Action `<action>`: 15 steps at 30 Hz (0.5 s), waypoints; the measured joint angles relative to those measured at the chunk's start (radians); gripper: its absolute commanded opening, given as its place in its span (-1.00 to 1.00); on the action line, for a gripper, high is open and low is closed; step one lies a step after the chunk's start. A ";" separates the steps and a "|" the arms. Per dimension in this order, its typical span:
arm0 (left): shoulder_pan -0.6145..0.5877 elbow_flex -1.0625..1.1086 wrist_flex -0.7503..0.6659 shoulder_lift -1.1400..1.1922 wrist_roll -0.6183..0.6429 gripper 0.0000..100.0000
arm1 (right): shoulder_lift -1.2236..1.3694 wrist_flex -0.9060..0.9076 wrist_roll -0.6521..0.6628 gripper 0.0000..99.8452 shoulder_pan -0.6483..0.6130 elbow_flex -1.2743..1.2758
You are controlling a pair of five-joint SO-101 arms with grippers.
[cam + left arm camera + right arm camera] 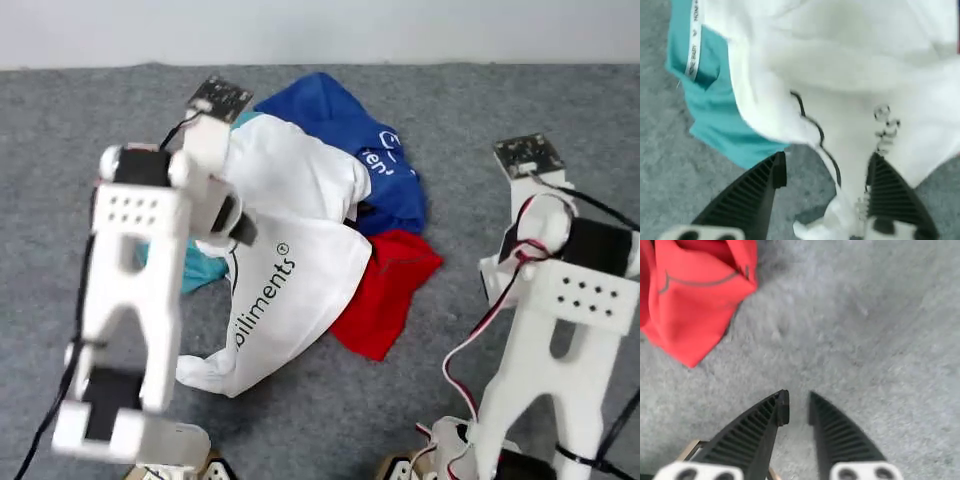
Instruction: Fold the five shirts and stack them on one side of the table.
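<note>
A loose heap of shirts lies mid-table: a blue shirt at the back, a crumpled white shirt on top, a printed white shirt in front, a teal shirt under their left edge, and a red shirt on the right. My left gripper hangs open just over the printed white shirt, beside the teal shirt, with nothing between its fingers. My right gripper is over bare cloth, apart from the red shirt, its jaws a narrow gap apart and empty.
The table is covered in grey felt, with bare stretches to the left, right and front of the heap. The left arm stands over the heap's left side. The right arm stands at the right with a red-and-white cable.
</note>
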 measured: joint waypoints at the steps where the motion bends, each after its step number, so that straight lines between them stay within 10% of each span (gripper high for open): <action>1: 0.005 -0.051 0.020 0.055 0.003 -0.36 | 0.000 0.000 0.000 -0.56 0.000 -0.017; 15: 0.034 -0.302 0.052 0.439 0.000 -0.37 | 0.011 0.000 0.000 -0.60 0.000 -0.049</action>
